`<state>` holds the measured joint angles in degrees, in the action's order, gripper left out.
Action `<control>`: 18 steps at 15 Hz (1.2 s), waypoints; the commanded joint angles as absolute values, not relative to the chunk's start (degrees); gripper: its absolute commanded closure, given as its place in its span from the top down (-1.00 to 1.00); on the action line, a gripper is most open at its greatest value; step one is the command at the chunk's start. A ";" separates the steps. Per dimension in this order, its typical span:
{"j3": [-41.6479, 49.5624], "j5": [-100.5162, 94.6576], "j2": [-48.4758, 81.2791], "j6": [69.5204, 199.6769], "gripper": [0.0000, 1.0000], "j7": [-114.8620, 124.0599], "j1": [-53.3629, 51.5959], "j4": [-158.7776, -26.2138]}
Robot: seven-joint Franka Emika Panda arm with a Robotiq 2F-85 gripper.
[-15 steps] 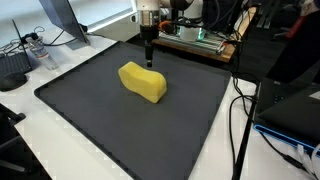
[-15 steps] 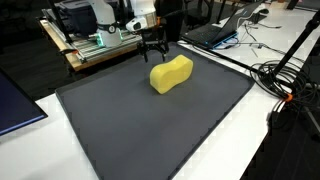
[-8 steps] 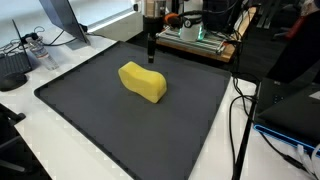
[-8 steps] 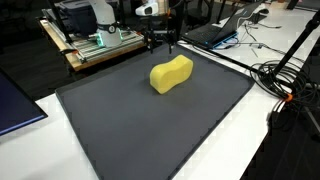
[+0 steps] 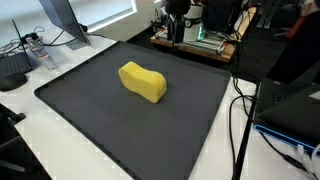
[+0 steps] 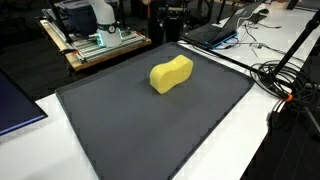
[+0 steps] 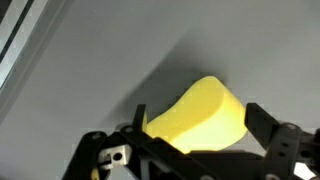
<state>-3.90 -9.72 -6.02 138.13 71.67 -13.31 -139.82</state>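
One yellow, wavy-edged foam sponge [image 5: 143, 82] lies flat on a dark grey rectangular mat [image 5: 100, 130] that covers most of a white counter [image 5: 40, 135]. In both exterior views the sponge sits in the far half of the mat, away from every edge, with nothing touching it. The black two-fingered claw [image 5: 176, 36] hangs above the far edge of the mat, raised off the surface and well apart from the sponge. In the wrist view its fingers [image 7: 268, 128] are spread to full width, one at either side of the frame, with the sponge seen between and beyond them; the claw has hold of nothing. Just behind the claw stands a wood-edged platform carrying the robot's white base. Black cables [image 5: 245, 110] trail over the right side of the counter.

Hazards, by judgement:
- **Sliding.** The sponge looks light and soft, so a fingertip landing on its top or nudging one end would probably slide or turn it on the mat rather than seat it between the fingers.
- **Poor fit.** Its curved outline gives uneven width. A grip across a bulge, or along the long axis, may not fit the spread.
- **Slipping out.** A hard squeeze would crush the foam and could let it spring free.
- **Collision.** A careless sideways or backward sweep at this height risks striking the wood-edged platform close by.
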 commanded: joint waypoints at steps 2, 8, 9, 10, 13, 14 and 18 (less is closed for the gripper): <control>-8.90 -10.80 -2.56 133.88 1.00 71.76 -11.29 -133.32; -8.07 -9.46 4.84 128.37 1.00 71.19 -10.04 -122.59; -7.57 -7.99 5.88 127.89 1.00 69.64 -9.60 -121.17; -6.87 -6.48 6.74 127.46 1.00 67.96 -8.83 -120.03; -4.81 -1.48 8.25 126.85 1.00 62.48 -6.15 -118.17; -3.98 0.56 8.48 127.01 1.00 60.65 -5.09 -117.97; -1.17 9.24 9.31 125.61 1.00 53.72 -1.18 -116.43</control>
<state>-2.64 3.28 8.37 128.24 58.41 -3.29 -118.81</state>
